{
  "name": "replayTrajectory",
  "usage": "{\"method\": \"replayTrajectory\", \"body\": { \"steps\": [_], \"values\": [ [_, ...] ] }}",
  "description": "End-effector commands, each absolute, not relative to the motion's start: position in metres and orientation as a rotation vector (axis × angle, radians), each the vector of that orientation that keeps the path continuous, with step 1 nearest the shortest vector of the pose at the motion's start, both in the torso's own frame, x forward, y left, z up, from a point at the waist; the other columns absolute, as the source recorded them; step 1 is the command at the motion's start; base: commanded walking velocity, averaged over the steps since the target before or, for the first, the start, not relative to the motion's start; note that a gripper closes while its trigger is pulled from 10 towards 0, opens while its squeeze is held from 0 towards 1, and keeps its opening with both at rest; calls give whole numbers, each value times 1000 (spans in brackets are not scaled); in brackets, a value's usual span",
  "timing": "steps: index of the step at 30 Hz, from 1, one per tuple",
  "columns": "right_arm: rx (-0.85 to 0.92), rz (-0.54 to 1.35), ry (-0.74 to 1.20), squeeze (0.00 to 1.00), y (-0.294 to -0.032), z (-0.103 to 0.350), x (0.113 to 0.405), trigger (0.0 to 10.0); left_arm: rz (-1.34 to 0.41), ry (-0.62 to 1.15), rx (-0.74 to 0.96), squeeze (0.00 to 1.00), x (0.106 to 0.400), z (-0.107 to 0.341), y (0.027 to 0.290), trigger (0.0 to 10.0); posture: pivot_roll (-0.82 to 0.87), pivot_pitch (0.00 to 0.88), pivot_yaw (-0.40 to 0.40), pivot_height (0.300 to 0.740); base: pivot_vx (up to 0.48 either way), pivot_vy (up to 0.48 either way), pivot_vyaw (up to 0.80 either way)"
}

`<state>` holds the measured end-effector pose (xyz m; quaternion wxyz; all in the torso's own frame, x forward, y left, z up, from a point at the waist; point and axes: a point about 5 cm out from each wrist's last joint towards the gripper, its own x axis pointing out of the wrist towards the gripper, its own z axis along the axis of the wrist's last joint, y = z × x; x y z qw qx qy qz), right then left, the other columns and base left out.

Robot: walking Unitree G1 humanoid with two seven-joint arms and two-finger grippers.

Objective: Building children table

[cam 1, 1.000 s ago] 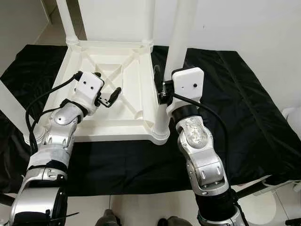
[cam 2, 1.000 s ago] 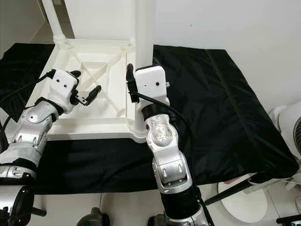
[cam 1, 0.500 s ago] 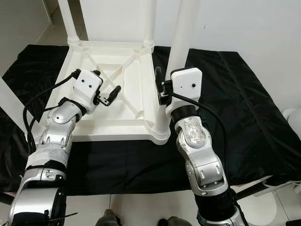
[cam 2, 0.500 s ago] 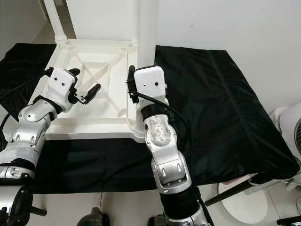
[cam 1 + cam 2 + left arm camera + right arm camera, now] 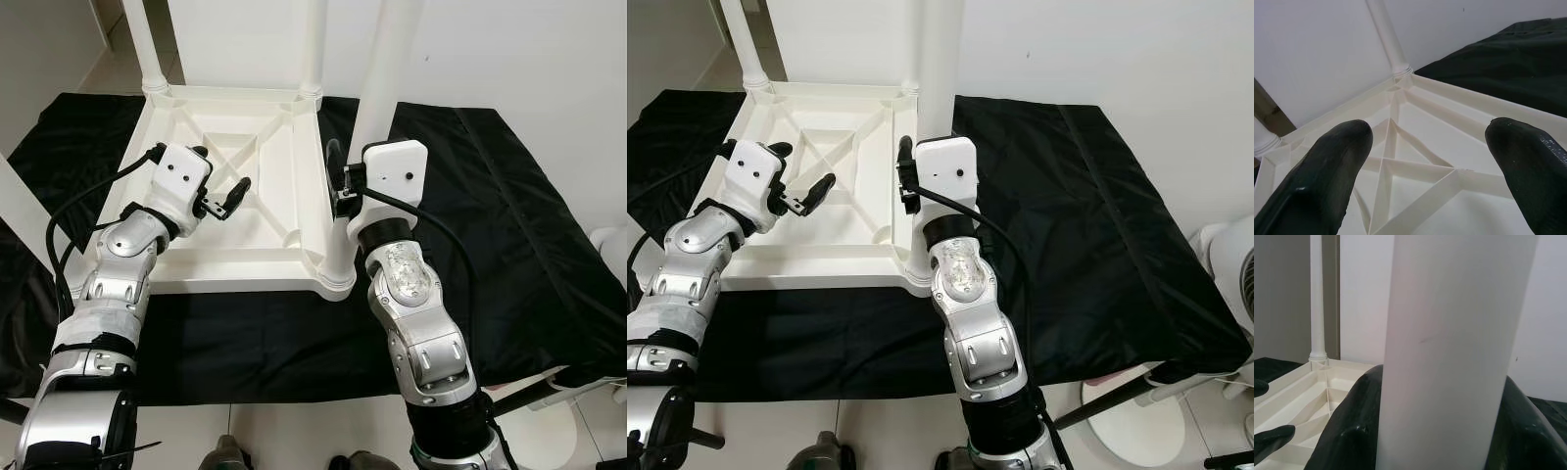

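Assembly looks nearly finished, judging by the legs already standing. At the left edge of the frame you can see one white leg [image 5: 22,220] rising from the near-left corner, and another leg [image 5: 145,44] stands at the upper left. Your left hand [image 5: 223,201] hovers with fingers apart over the ribbed underside of the upturned children table [image 5: 230,257], which lies on a black cloth [image 5: 509,225] in mid-frame. A third leg [image 5: 312,44] stands at the top centre. Right of centre, your right hand [image 5: 336,186] is clamped around the fourth leg [image 5: 377,88], at the near-right corner socket. What probably remains: seat that leg firmly, let go, then turn the table upright.
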<state>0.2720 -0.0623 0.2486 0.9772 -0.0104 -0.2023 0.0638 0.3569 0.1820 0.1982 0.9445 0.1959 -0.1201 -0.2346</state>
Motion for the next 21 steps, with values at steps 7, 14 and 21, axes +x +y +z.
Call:
{"method": "replayTrajectory", "body": {
  "steps": [7, 14, 21],
  "values": [
    [218, 57, -317, 0, -70, 241, 275, 10000, -603, -290, 350, 0, 351, 212, 166, 10000, 39, 23, -25, 740, 0, 0, 0],
    [377, 41, -310, 0, -77, 244, 274, 10000, -653, -341, 323, 0, 349, 231, 159, 10000, 39, 24, -24, 740, 0, 0, 0],
    [497, 22, -284, 0, -84, 240, 272, 10000, -771, -397, 283, 0, 338, 258, 141, 10000, 27, 31, -15, 740, 0, 0, 0]
  ]
}}
